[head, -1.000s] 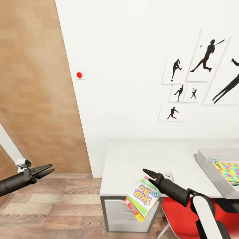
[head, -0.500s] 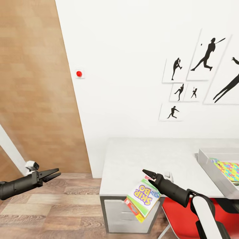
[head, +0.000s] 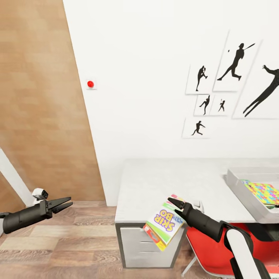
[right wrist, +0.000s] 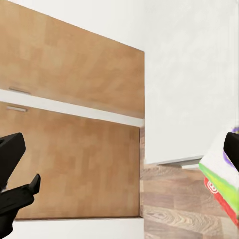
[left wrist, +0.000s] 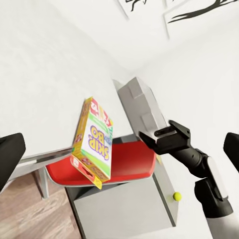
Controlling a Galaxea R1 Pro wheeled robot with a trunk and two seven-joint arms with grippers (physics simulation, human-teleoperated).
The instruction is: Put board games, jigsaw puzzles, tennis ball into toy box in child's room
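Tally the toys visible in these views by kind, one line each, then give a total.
Board games: 1, the Skip-Bo box at the table's front edge
Jigsaw puzzles: 1, in the toy box, at
Tennis balls: 1, at
Total: 3

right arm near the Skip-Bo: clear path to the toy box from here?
Probably yes. The right claw is empty, near the Skip-Bo box at the table's front edge; the toy box lies further right, with bare tabletop between.

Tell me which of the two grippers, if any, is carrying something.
Neither: the right gripper is empty, and the Skip-Bo box rests at the table edge. The left gripper holds nothing.
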